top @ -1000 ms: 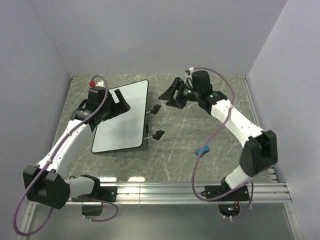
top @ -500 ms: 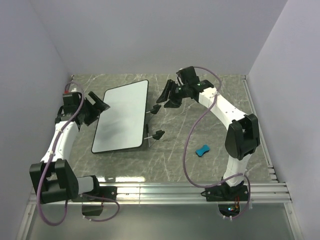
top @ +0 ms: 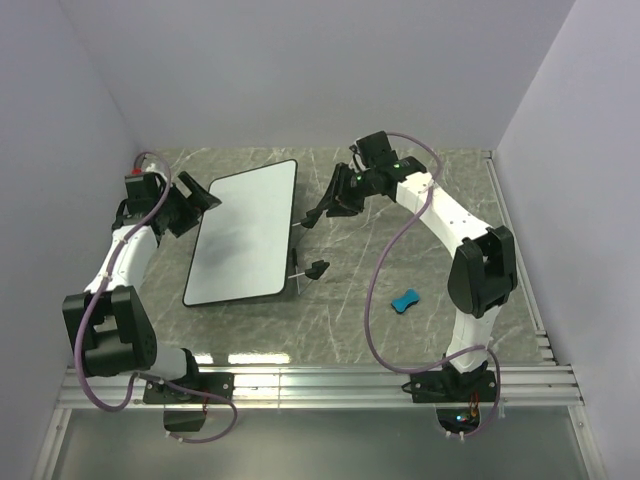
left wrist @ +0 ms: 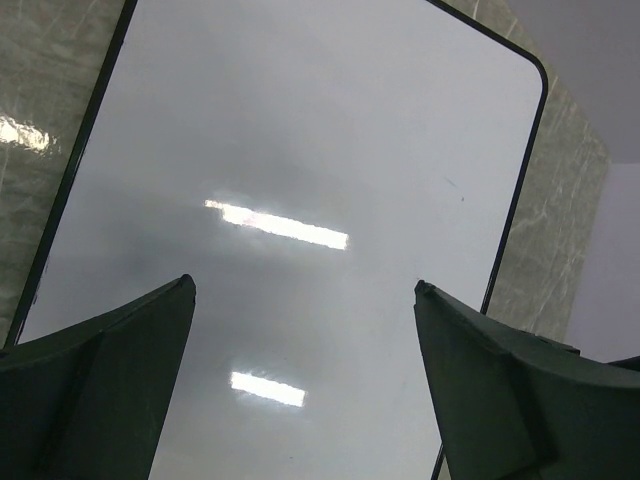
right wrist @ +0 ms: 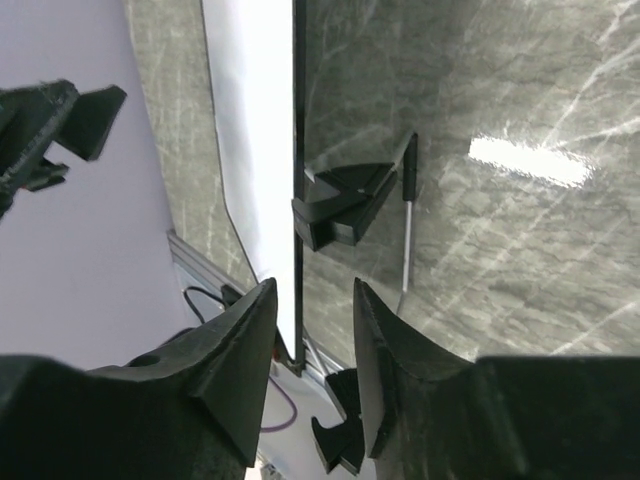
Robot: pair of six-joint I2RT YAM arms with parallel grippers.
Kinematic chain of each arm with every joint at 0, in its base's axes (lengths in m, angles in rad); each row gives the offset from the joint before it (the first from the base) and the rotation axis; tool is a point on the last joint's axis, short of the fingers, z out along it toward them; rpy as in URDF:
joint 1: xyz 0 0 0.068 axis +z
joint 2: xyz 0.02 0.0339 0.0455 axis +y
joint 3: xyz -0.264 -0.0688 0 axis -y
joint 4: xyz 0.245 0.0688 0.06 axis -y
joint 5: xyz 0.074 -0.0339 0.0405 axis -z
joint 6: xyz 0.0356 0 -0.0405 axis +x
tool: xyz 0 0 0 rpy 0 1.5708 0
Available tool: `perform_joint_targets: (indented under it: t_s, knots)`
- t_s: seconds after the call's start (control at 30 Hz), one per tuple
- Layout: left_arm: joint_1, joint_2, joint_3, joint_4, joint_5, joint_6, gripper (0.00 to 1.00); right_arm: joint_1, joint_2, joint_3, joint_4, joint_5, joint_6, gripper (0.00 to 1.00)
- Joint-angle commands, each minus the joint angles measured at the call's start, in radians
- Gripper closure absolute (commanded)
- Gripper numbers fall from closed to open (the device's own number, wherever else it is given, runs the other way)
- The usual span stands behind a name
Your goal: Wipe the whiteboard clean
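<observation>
The whiteboard (top: pixel 245 232) lies tilted on the left of the table, white with a thin black frame and a faint grey smear. It fills the left wrist view (left wrist: pixel 320 130). My left gripper (top: pixel 203 195) is open and empty at the board's far left corner; its jaws (left wrist: pixel 302 285) stand wide apart over the board. My right gripper (top: pixel 325 205) is open and empty at the board's far right edge. In the right wrist view its jaws (right wrist: pixel 312 290) line up with the board's edge (right wrist: pixel 297 120), apart from it. The blue eraser (top: pixel 405 299) lies on the table to the right.
The board's black wire stand legs (top: pixel 316 267) stick out from its right edge, and show in the right wrist view (right wrist: pixel 345 205). Grey walls close in the table on the left, back and right. An aluminium rail (top: pixel 380 380) runs along the near edge.
My left gripper has swung left, from over the board to its far left corner. My right gripper has moved down at the board's right edge. The eraser has come into full view.
</observation>
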Motion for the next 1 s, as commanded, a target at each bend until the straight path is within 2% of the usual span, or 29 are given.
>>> perform_joint_targets:
  t_s: [0.0, 0.4, 0.43, 0.47, 0.57, 0.67, 0.97]
  knots:
    - [-0.001, 0.006, 0.016, 0.058, 0.042, 0.002, 0.04, 0.006, -0.007, 0.049, -0.034, 0.001, -0.039, 0.56]
    - [0.001, -0.004, 0.019, 0.021, 0.039, 0.019, 0.05, 0.015, 0.137, 0.213, -0.109, 0.002, -0.078, 0.56]
    - [0.002, -0.012, 0.019, 0.018, 0.036, 0.019, 0.05, 0.019, 0.142, 0.239, -0.117, 0.002, -0.084, 0.58]
    - [-0.001, -0.015, 0.016, 0.014, 0.033, 0.024, 0.05, 0.019, 0.139, 0.241, -0.111, -0.001, -0.084, 0.71]
    - [-0.001, -0.027, 0.010, 0.000, 0.022, 0.030, 0.06, 0.029, 0.108, 0.235, -0.074, -0.018, -0.069, 0.90]
    - [0.001, -0.046, -0.002, -0.008, 0.013, 0.028, 0.05, 0.033, 0.078, 0.233, -0.056, 0.002, -0.067, 0.99]
    - [-0.001, -0.078, 0.011, -0.054, -0.015, 0.041, 0.05, 0.044, 0.044, 0.209, -0.024, -0.042, -0.049, 1.00]
